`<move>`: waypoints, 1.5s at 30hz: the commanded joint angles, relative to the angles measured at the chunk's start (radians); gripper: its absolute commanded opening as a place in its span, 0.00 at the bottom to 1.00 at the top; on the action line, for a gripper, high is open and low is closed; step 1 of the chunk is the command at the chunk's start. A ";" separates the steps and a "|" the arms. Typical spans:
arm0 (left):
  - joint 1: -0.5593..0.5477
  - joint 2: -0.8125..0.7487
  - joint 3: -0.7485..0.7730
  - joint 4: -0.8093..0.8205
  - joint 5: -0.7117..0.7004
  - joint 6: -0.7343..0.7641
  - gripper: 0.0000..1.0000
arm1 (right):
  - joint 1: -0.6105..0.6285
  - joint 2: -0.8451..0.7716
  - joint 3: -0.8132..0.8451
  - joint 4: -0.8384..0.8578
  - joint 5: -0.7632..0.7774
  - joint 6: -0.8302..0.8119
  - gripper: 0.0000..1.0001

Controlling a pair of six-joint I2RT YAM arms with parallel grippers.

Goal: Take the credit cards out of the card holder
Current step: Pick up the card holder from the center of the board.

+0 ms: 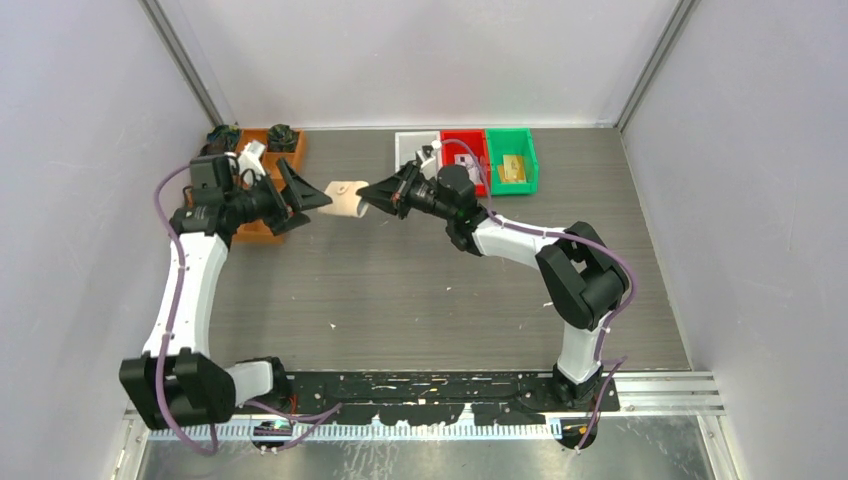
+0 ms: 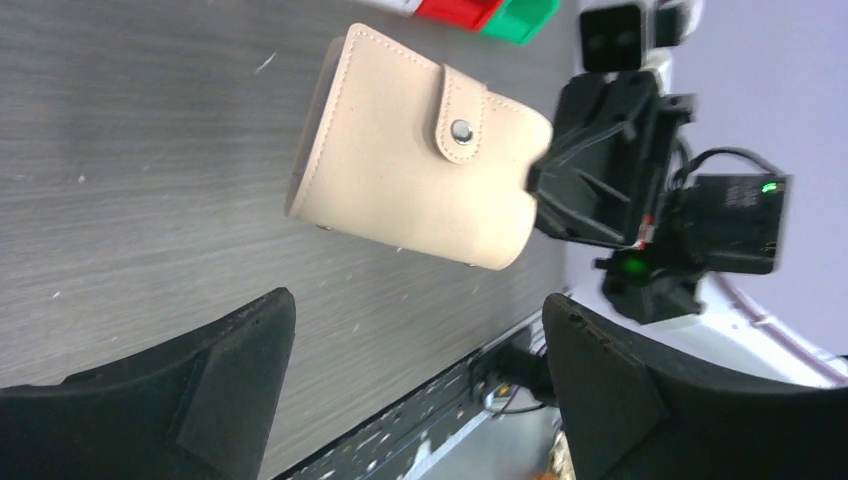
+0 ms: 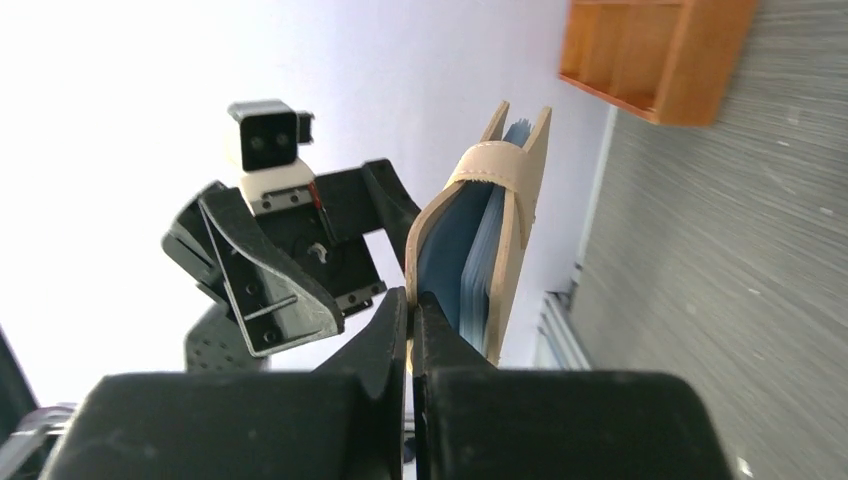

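Pinching the card holder [image 1: 348, 195] by one edge with the right jaws, closed tight on the tan cover. Holding it in midair above the desk [image 1: 420, 300], between the two arms, toward the far left. Showing the snap strap [image 2: 461, 128] lying across the outer cover in the left wrist view, and blue-grey pockets [image 3: 470, 265] edge-on between the covers in the right wrist view. Spreading the left jaws wide, facing the holder, near it but apart. Sitting side by side at the far desk edge: white bin [image 1: 408, 148], red bin [image 1: 470, 178], green bin [image 1: 527, 152], with a gold-yellow card [image 1: 514, 170] lying in the green one. Standing at far left behind the left arm: orange-brown tray [image 1: 297, 150].
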 commanded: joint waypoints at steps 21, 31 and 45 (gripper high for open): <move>0.027 -0.192 -0.095 0.384 -0.086 -0.582 0.86 | 0.124 0.023 0.126 0.385 0.286 0.353 0.01; 0.062 -0.186 -0.059 0.424 -0.118 -0.608 0.56 | 0.177 -0.017 0.055 0.360 0.311 0.323 0.01; 0.071 -0.156 0.054 0.342 -0.072 -0.407 0.00 | 0.147 -0.079 0.031 0.110 0.086 0.152 0.81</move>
